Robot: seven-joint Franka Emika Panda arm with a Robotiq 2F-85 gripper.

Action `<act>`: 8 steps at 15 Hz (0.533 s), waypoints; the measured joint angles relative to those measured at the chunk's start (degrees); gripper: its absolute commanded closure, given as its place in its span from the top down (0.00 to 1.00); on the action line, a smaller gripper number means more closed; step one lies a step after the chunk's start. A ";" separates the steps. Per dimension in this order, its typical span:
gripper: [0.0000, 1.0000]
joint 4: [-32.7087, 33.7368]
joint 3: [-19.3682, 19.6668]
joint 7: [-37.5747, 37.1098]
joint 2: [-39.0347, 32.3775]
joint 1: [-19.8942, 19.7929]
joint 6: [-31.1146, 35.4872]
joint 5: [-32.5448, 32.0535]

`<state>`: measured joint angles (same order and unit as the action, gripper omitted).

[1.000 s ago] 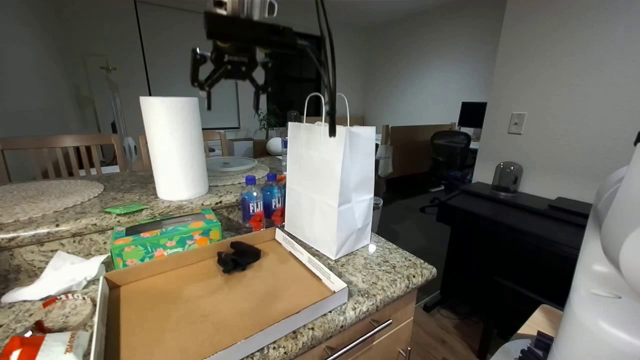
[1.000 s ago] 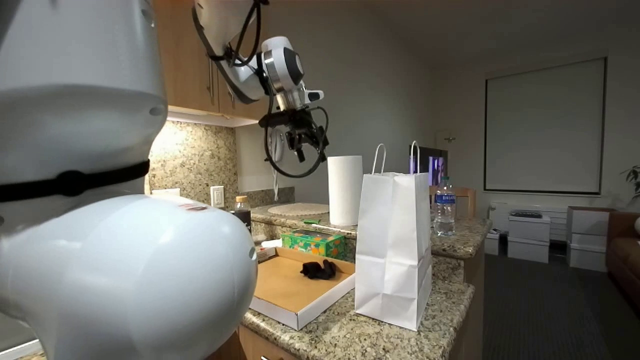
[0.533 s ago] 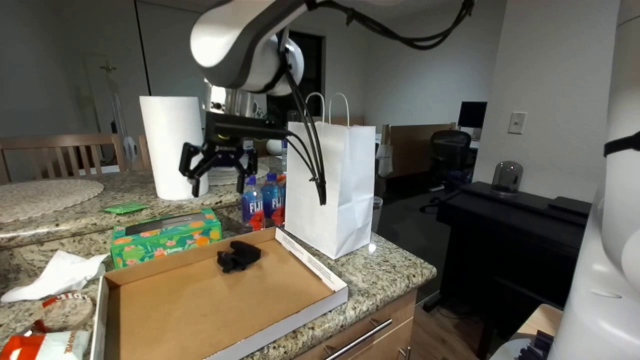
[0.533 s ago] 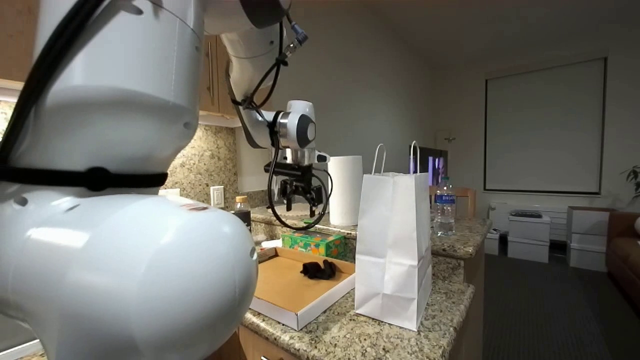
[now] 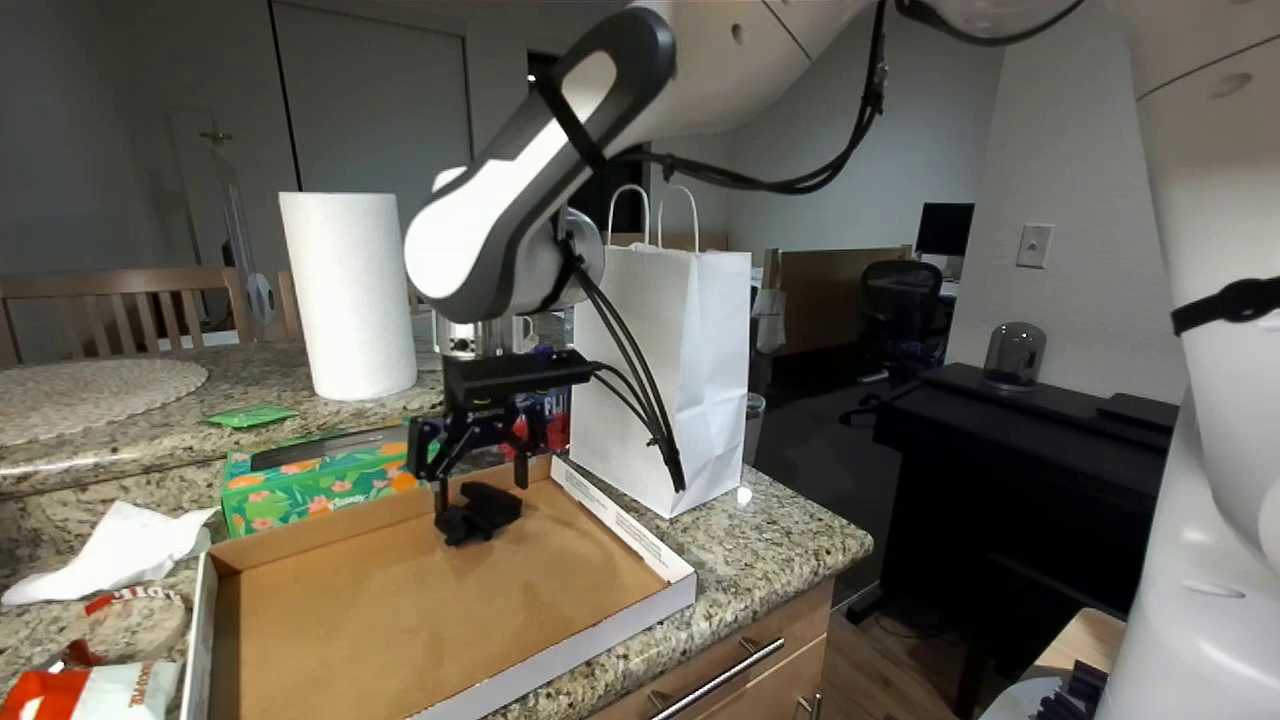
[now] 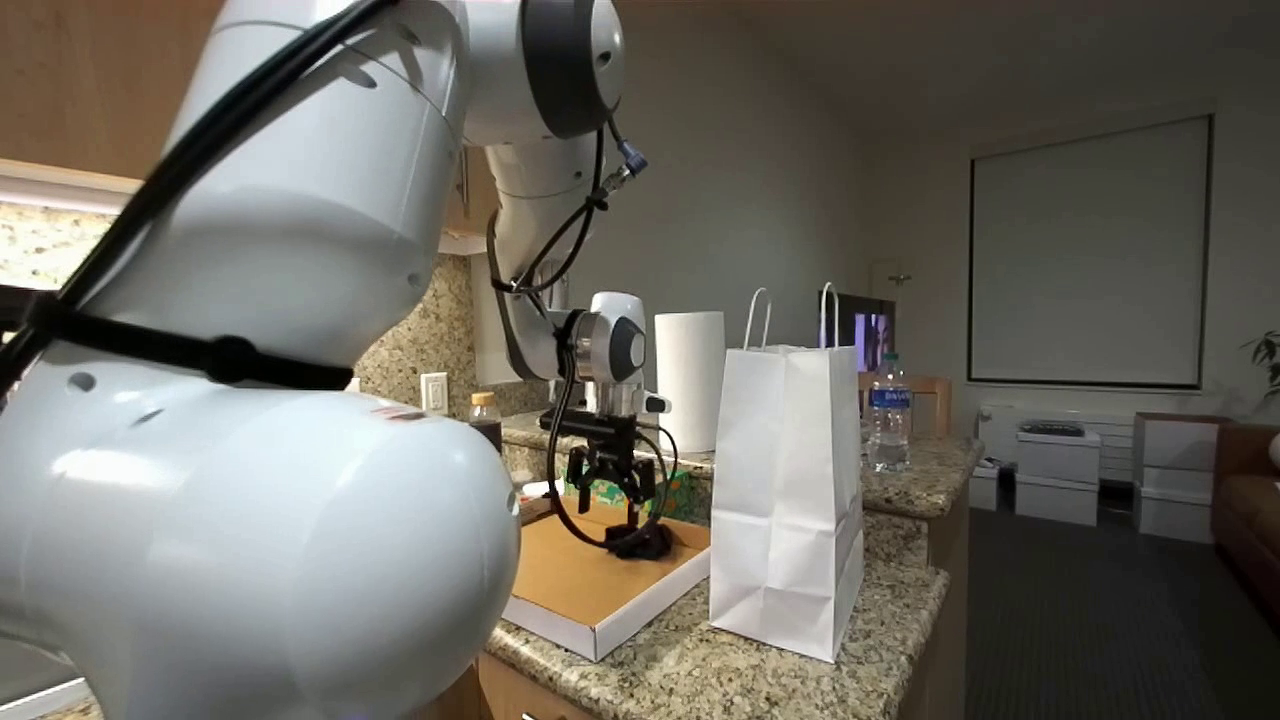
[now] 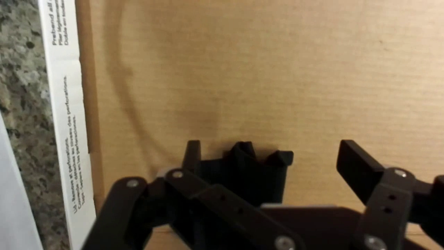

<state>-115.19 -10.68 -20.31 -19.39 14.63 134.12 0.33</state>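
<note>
Dull grey behind, hard glare up close

The background walls (image 6: 740,180) look dim in both exterior views. Light spills from under a wooden cabinet (image 6: 90,80) onto the granite backsplash (image 6: 50,238), and glare whitens the arm (image 6: 120,468). In the wrist view, a soft shadow curves across the cardboard tray (image 7: 295,86); the black bundle (image 7: 256,180) loses detail against the slightly blurred gripper (image 7: 270,151)

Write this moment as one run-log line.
gripper: open, over black cloth | contact: unclear | cloth: crumpled inside cardboard tray | white paper bag: upright beside tray | tissue box: beside tray
</note>
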 measured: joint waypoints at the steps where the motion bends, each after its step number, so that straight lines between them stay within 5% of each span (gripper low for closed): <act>1: 1.00 -0.19 0.61 -0.75 -1.00 0.49 1.11 -0.51; 5: 1.00 -0.62 3.73 -6.63 -4.24 3.76 8.59 -4.75; 6: 0.77 -0.62 4.77 -8.76 -4.69 4.96 10.67 -6.19; 8: 0.67 -0.57 6.68 -11.91 -5.10 7.22 12.64 -8.17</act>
<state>-115.75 -3.99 -32.22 -24.50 21.85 146.76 -7.84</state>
